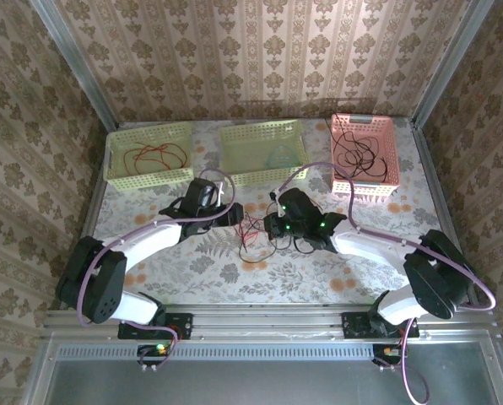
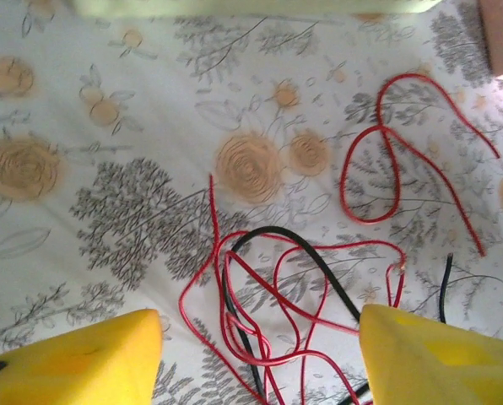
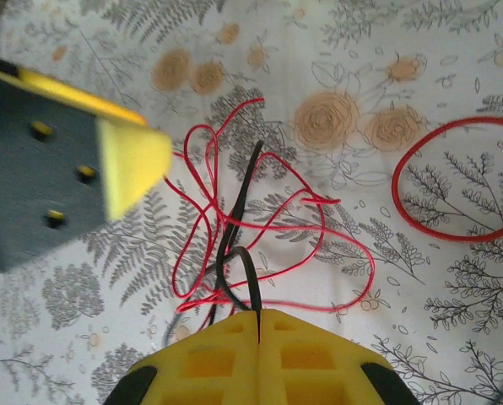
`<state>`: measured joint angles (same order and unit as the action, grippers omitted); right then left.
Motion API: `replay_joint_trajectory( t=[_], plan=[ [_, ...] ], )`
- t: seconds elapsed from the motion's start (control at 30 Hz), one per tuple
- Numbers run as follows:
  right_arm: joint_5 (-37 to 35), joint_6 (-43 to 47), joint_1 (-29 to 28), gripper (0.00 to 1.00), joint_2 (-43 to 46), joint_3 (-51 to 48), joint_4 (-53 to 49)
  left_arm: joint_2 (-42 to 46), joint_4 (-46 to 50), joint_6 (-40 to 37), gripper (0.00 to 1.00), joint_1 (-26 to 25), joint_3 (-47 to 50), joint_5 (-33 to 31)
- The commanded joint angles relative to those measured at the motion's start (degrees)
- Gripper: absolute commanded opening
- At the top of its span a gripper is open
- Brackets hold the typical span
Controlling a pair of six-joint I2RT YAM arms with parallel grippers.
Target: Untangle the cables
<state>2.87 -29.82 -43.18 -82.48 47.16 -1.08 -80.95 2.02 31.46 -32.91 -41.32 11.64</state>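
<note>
1. The tangle of red and black cables (image 1: 251,238) lies mid-table, between both grippers. The yellow-green basket (image 1: 150,176), green basket (image 1: 224,152) and pink basket (image 1: 365,191) line the far edge, and thin cables lie in them. We judge this knot and a loose red cable beside it are what remains.
2. The right gripper (image 3: 258,314) is pressed together on the black cable (image 3: 245,190), probably anchoring it so the red one can be drawn free.
3. The left gripper (image 2: 260,333) has its fingers apart and straddles the red cable (image 2: 294,285) loops, gripping nothing.
4. Both arms reach inward from the near corners, wrists tipped down, their grippers facing across the tangle.
</note>
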Motion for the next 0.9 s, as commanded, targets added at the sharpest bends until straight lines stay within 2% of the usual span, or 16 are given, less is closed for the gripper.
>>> replay_joint_trajectory(
  t=[0.0,0.17,0.4,0.63,0.77,0.87],
  plan=[
    [-1.74,-0.38,-0.34,0.0,2.35,0.88,-2.41,-1.67,-2.0,0.48,0.64,-0.58,1.85,-0.84],
    [-2.4,0.01,-1.05,0.0,8.17,1.27,-3.99,-0.02,-4.35,1.35,0.58,-1.91,3.8,1.14],
    [-4.13,1.49,-1.41,0.0,18.48,2.31,-4.36,-1.7,-2.8,0.17,0.31,-3.13,3.68,0.43],
    [-7.31,5.32,-1.53,0.0,26.9,7.78,-8.03,-3.43,-4.93,1.45,0.18,-3.14,5.11,-0.11],
    [-8.08,7.61,-1.54,0.0,28.85,12.35,-8.9,-3.49,-5.3,1.5,0.1,-3.12,5.38,-0.69],
    [-7.8,9.29,-1.55,0.0,28.66,16.33,-8.84,-3.59,-5.29,1.58,0.0,-3.0,5.51,-0.75]
  ],
)
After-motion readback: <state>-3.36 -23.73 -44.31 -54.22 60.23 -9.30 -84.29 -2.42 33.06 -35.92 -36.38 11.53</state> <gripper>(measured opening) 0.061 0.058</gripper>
